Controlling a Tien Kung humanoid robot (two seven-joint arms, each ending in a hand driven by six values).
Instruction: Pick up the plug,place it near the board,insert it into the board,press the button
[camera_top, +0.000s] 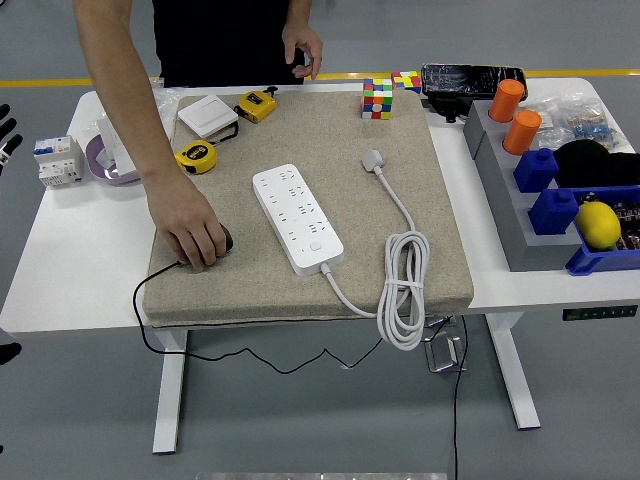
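Observation:
The black plug (226, 240) lies on the beige mat (440, 230) near its front left, mostly hidden under a person's hand (195, 232) that grips it. Its thin black cable (140, 305) loops off the mat's front edge. The white power board (297, 218) lies diagonally mid-mat, its button (316, 245) near the front end. The board's own white plug (373, 159) and coiled cord (403, 290) lie to its right. My left hand (8, 130) shows only at the far left edge, fingers spread, far from the plug.
Yellow tape measures (195, 156) (257, 104), a white switch plate (207, 116) and cubes (378, 98) sit along the mat's back. A purple bowl (100, 160) and a breaker (52, 160) stand left. A grey stepped block with orange cylinders (521, 131) and a blue bin with a lemon (598, 224) fill the right.

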